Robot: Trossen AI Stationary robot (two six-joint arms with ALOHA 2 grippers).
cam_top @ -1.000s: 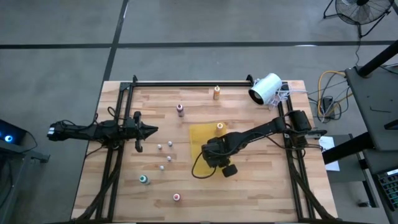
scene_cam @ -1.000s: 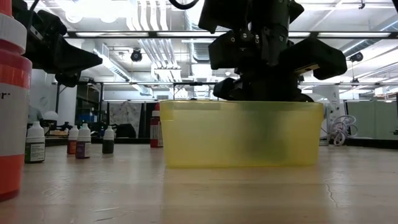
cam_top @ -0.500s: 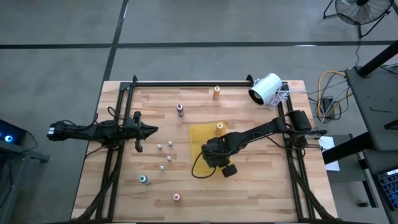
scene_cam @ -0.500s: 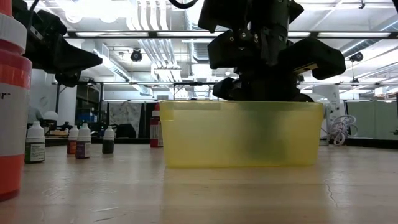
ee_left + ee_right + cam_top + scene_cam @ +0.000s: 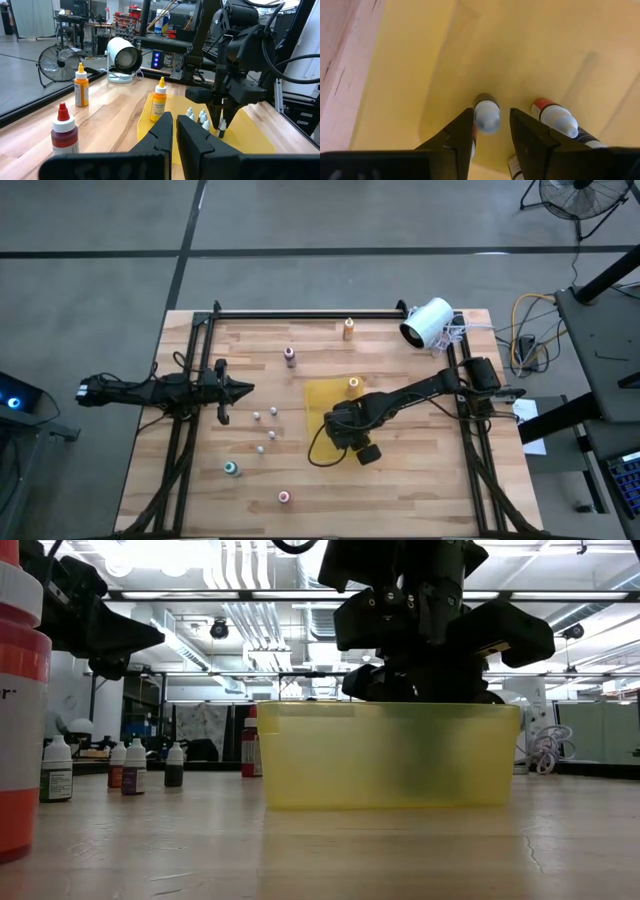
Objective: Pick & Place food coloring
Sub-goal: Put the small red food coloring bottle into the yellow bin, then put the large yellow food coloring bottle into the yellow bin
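While its two dark fingers (image 5: 457, 137) stand a little apart, the right gripper (image 5: 490, 131) points down into the yellow bin (image 5: 325, 395) with a small white-capped bottle (image 5: 486, 115) between them; the fingers flank the cap with a slight gap showing on either side, so the hold looks loosened. Just beside it on the bin floor lies another small bottle with a red collar (image 5: 555, 117). Seen from the left wrist, several more small white-capped bottles (image 5: 197, 117) stand clustered in the bin near that gripper, and an orange bottle (image 5: 159, 100) stands at the bin's far edge. Outside the bin, four small bottles (image 5: 266, 425) dot the wooden table (image 5: 400, 480), with a teal-topped bottle (image 5: 231, 469), a pink-topped one (image 5: 284, 497), a maroon one (image 5: 290, 356) and another orange one (image 5: 348, 329) farther out. At the table's left side the left gripper (image 5: 240, 389) hovers, fingers pressed together and empty. A white cylinder device (image 5: 427, 322) sits at the far right corner.
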